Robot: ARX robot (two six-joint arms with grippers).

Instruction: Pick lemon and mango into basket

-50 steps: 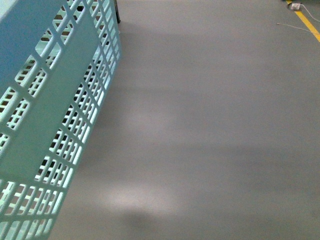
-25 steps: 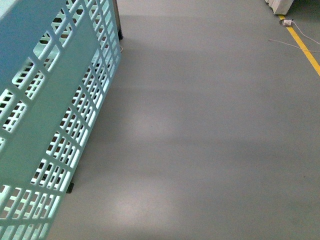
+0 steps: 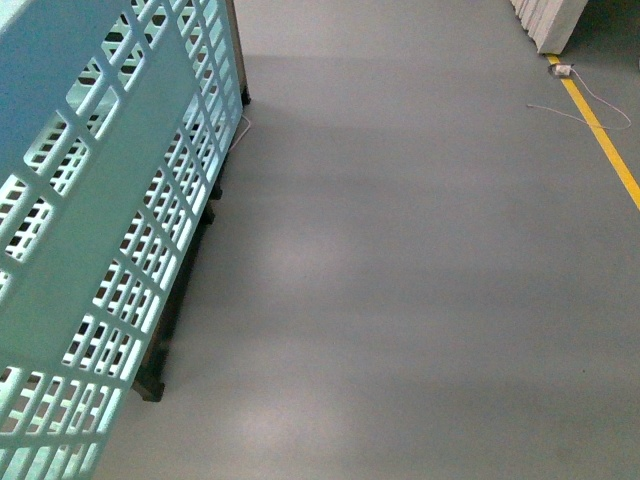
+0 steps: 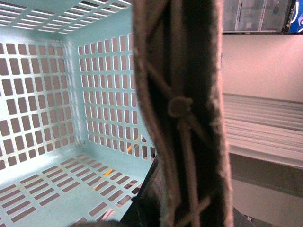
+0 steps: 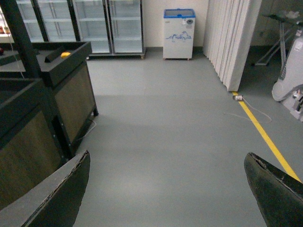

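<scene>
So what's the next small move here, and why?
Probably steer toward the dark stand: a small yellow fruit, too far to identify, lies on it. The basket floor in view is bare and the right tool is open, empty.

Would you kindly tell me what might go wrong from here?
The basket fills the left of the front view, hiding most of the dark stand close beside it, so a bump there seems possible. The brown handle blocks much of the left wrist view, which could make drops into the basket hard to check. A loose cable lies on the floor by the yellow line; it might snag if the robot heads that way.
</scene>
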